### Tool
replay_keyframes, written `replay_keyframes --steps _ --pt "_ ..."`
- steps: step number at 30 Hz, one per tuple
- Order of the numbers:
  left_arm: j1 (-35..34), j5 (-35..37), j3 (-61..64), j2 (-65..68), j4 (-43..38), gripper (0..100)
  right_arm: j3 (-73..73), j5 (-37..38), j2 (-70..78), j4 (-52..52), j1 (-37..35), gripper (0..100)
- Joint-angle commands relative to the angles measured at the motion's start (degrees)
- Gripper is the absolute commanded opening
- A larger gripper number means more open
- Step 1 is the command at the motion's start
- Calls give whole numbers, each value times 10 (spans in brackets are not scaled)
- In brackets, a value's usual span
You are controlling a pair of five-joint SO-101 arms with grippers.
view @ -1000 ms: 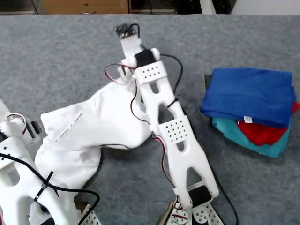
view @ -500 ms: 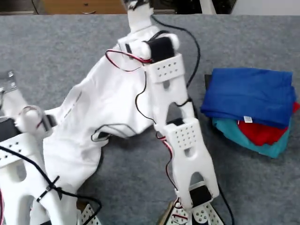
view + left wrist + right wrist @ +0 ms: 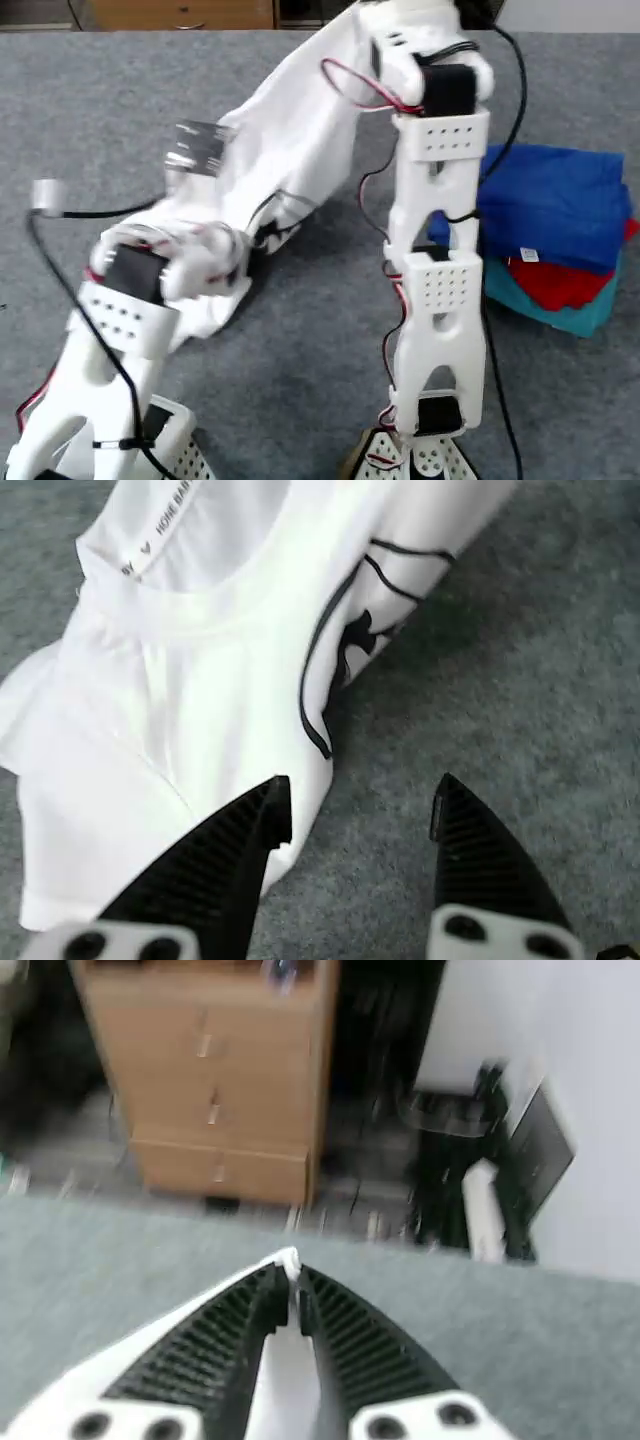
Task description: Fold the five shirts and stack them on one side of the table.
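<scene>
Between right end effector point(image 3: 288, 1268) jaws: white shirt point(image 3: 290, 130), clamped, aloft; left end effector point(image 3: 362, 792) released above its collar.

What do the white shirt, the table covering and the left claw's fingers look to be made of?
White shirt: soft knit fabric, probably cotton jersey; it drapes and creases, with a stitched collar band. Table covering: grey felt or low-pile carpet, matte and fuzzy. Left claw's fingers: black plastic, possibly printed, with ridged inner faces.
</scene>
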Motion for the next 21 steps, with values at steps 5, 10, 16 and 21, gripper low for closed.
replay_keyframes --steps 5,10,16,21 --pt "-24 5 171 36 -186 236 -24 1 100 -150 25 5" --pt "-115 6 178 175 -313 228 -25 3 136 -236 22 5" --pt "-211 6 62 381 -395 73 -25 0 117 -207 26 5" --pt "-269 23 -101 497 -391 19 -25 0 96 -178 31 5"
